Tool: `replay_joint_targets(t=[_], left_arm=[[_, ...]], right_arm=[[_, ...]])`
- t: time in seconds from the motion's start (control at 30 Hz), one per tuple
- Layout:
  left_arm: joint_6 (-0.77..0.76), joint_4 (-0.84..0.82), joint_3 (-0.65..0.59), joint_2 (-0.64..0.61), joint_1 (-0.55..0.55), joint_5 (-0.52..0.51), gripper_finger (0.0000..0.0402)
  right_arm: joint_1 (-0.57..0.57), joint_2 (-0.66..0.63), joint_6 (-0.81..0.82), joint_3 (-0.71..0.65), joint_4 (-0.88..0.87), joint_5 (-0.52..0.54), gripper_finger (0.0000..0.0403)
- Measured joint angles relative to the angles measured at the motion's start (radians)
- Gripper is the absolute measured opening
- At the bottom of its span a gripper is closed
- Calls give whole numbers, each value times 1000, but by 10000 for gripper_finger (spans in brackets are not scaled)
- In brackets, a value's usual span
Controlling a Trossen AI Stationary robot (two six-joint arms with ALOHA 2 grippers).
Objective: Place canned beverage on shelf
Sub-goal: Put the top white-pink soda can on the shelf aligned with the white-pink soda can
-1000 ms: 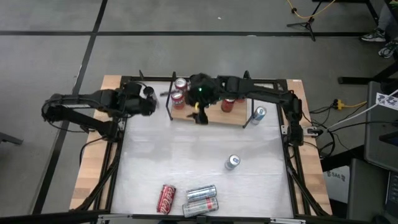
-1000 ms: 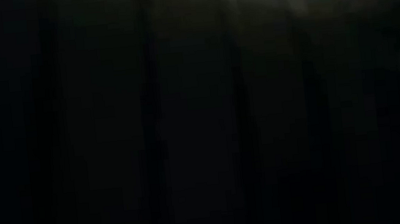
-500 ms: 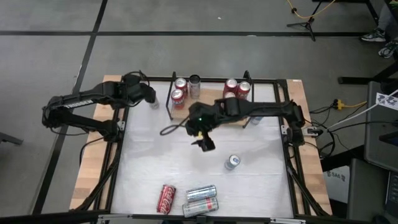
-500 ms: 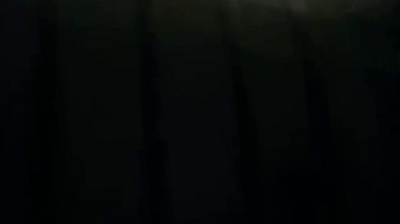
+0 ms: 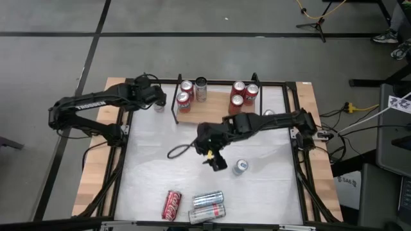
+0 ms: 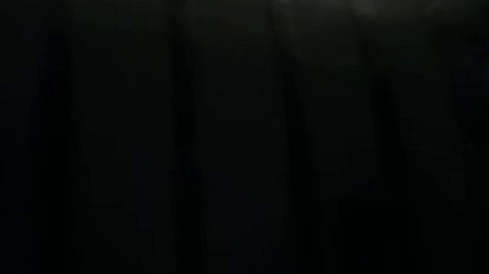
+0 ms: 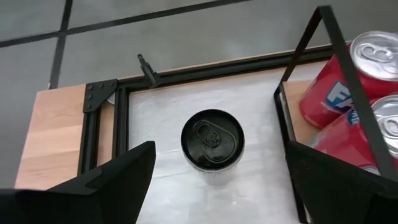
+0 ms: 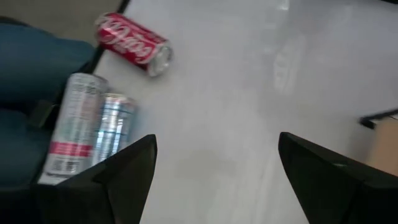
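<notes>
The large white tabletop [image 5: 180,173] looks smooth with a faint sheen, edged by pale matt wooden side strips [image 5: 92,173]. The small light-brown wooden shelf board [image 5: 215,117] has thin black metal rod brackets [image 7: 298,50]. The upright black can [image 7: 212,138] has a glossy metal lid; the lying red aluminium can [image 8: 129,43] is shiny.

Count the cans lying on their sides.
3, at the table's front edge: red can, silver can, second silver can alongside it. The right arm may hide more.
</notes>
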Motion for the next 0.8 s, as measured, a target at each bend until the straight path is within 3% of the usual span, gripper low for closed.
replay_joint_targets(t=[0.3,0.8], left_arm=[[8,-2,-1,51,60,11,353],[25,15,-1,125,156,77,353]], right_arm=[[81,0,1,0,-1,-1,326],[87,0,1,0,-52,19,326]])
